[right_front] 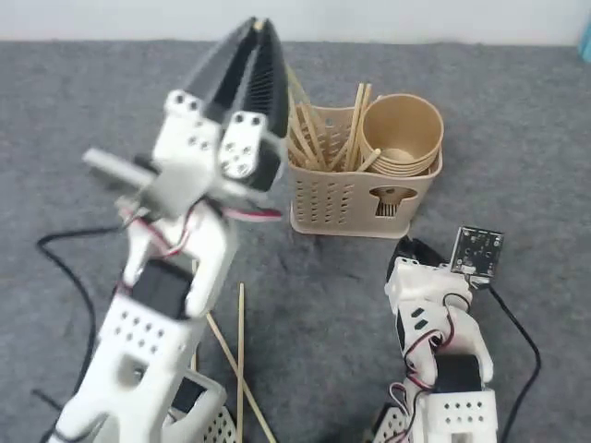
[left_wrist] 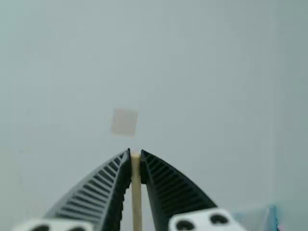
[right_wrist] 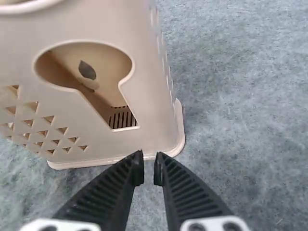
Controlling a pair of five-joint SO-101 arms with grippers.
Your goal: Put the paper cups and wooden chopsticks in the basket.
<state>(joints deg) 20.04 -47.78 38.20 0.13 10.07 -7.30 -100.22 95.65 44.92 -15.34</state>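
Note:
My left gripper is raised high beside the basket's left end, shut on a wooden chopstick whose tip pokes out between the fingertips. The beige basket holds several chopsticks in its left half and stacked paper cups in its right half. Three more chopsticks lie on the carpet by the left arm's base, two of them crossed. My right gripper sits low just in front of the basket's wall, shut with nothing in it.
Grey carpet covers the table. Black cables run beside both arm bases. The right arm's camera board stands close to the basket's front right corner.

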